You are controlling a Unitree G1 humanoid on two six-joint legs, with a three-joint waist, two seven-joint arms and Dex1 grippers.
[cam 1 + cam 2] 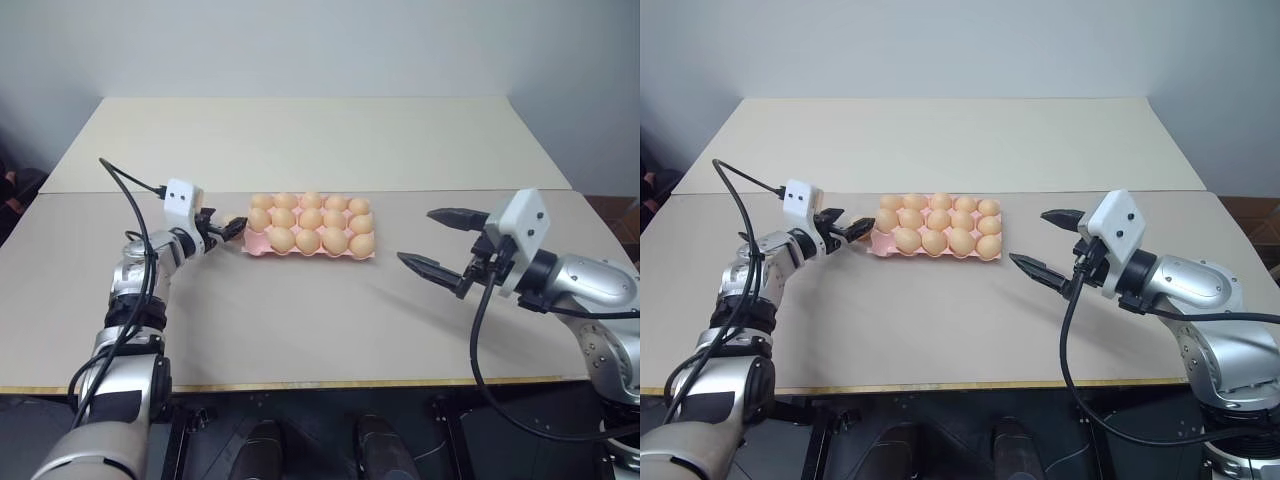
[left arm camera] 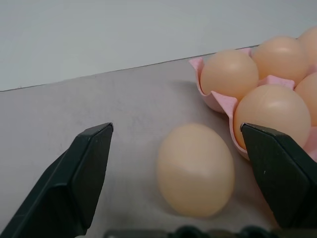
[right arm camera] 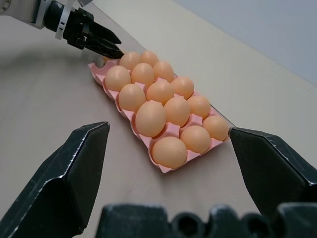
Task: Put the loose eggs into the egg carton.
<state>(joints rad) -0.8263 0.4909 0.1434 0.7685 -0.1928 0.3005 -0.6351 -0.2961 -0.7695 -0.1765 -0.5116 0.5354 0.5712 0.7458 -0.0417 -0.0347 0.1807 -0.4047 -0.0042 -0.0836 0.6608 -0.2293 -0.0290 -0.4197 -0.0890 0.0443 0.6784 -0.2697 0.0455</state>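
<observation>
Pale pink egg carton (image 1: 256, 243) lying on the beige worktop (image 1: 300, 310), a little left of centre, long side across the head views. Filled cups across it, tan-orange eggs (image 1: 310, 219) packed side by side; exact count hard to settle, and the near-left corner cup empty. One loose egg (image 2: 195, 169) resting on the worktop just beside the carton's left end, apart from the pink rim by a thin gap in the left wrist view. Left gripper (image 1: 232, 227) reaching low and nearly level toward that end of the carton, jaws apart with a finger on either side of the loose egg, neither finger (image 2: 74, 183) touching the shell. One finger close against the nearest carton egg (image 2: 272, 115). Right gripper (image 1: 440, 243) held above the worktop well to the right of the carton, pointing toward it, jaws spread wide with nothing between them. From the right wrist view, carton seen lengthwise between the two black fingers (image 3: 64, 183), with the left gripper at its far end.
</observation>
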